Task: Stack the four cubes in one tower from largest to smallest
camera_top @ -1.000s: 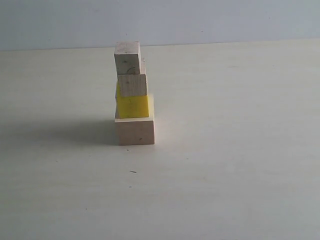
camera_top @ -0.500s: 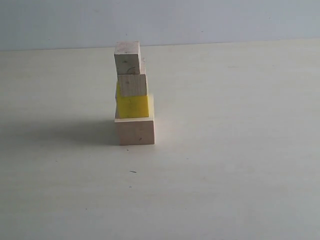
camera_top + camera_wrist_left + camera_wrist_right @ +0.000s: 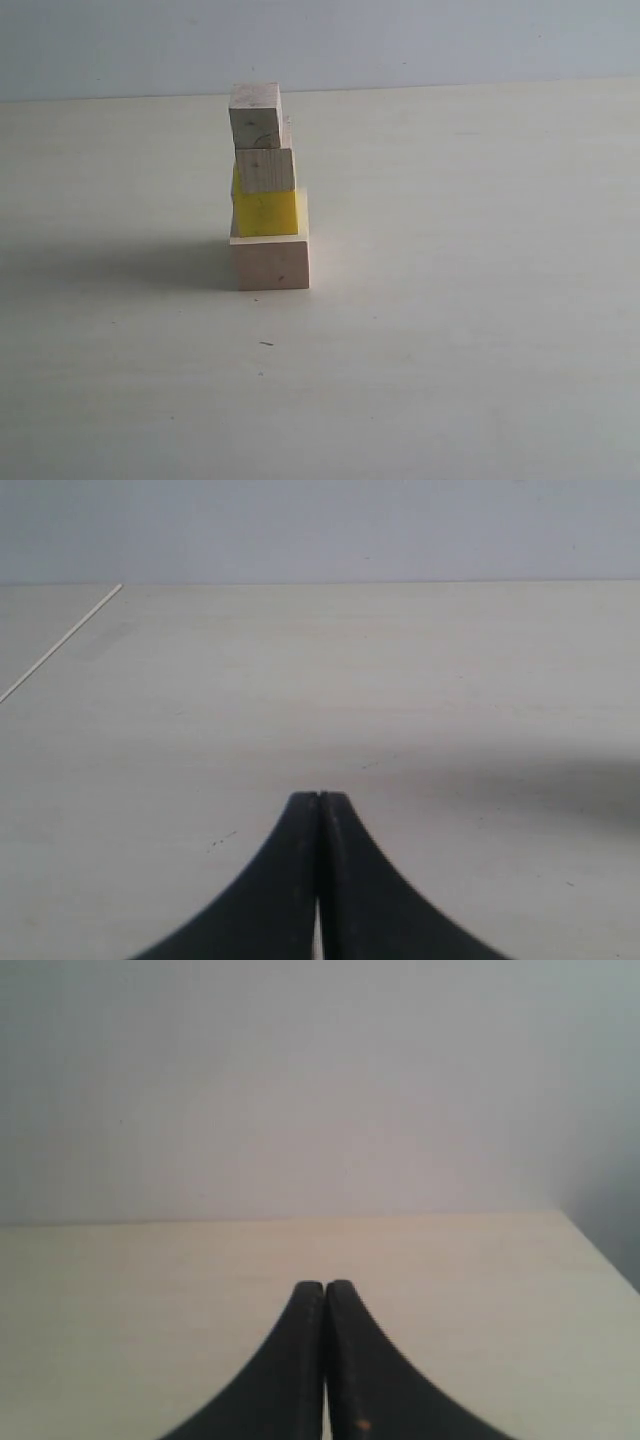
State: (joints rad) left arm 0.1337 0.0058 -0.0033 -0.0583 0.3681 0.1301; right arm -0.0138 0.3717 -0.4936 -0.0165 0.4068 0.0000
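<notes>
The tower (image 3: 266, 190) stands on the pale table (image 3: 450, 300), left of the middle of the exterior view and towards the far side, near the grey wall (image 3: 400, 40). Its base is the large pale wood cube (image 3: 270, 262); on it sits the bright yellow cube (image 3: 266, 212), set a little to the left so that a strip of the base's top shows on the right. Above that comes a small bare wood cube (image 3: 265, 170), and the top small wood cube (image 3: 255, 116) rests on it, shifted slightly left and not quite square to the one below. A soft shadow (image 3: 120, 265) stretches from the base to the left across the table, and a tiny dark speck (image 3: 266, 343) lies in front of the tower. The left fingers (image 3: 305, 820) are pressed together with nothing between them, over bare table marked by a thin pale line (image 3: 60, 645). The right fingers (image 3: 310, 1305) are likewise closed tight and empty, pointing towards the wall, with the table's edge (image 3: 600, 1250) just off to one side
</notes>
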